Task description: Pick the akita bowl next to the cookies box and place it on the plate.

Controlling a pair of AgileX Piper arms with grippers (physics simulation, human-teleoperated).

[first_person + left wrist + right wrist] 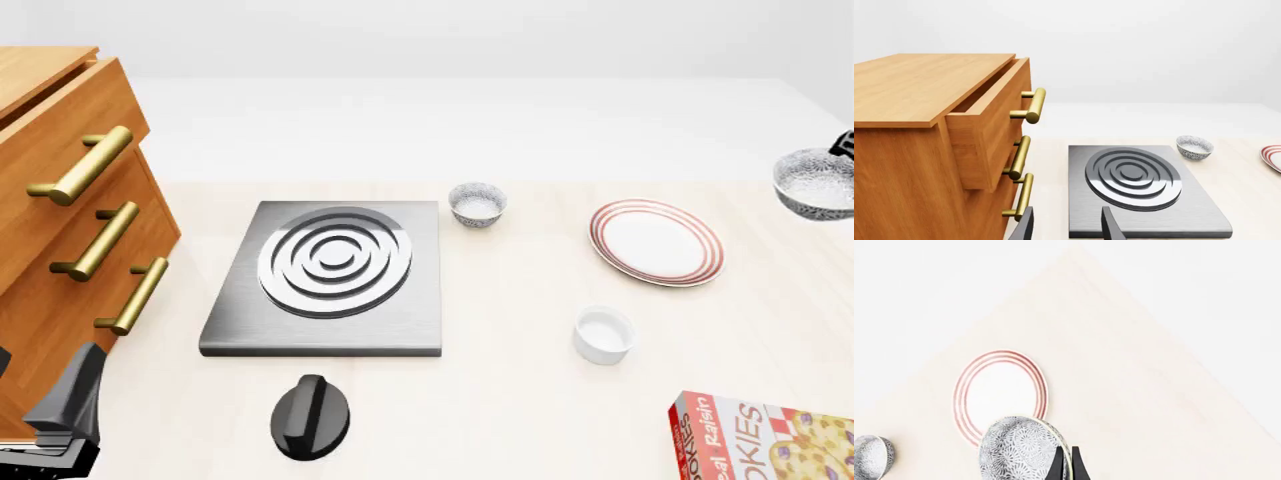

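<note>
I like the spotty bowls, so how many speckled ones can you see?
2. One speckled bowl stands on the table between the stove burner and the plate. The other speckled bowl is held above the table in the right end effector.

I see a pale wooden table [534, 420], plain white surroundings, even light — a wooden drawer cabinet [54, 200] at left, top drawer ajar.

Both grippers w/ thin dark-grey to black flat fingers [1111, 225], tapered tips, no markings.
</note>
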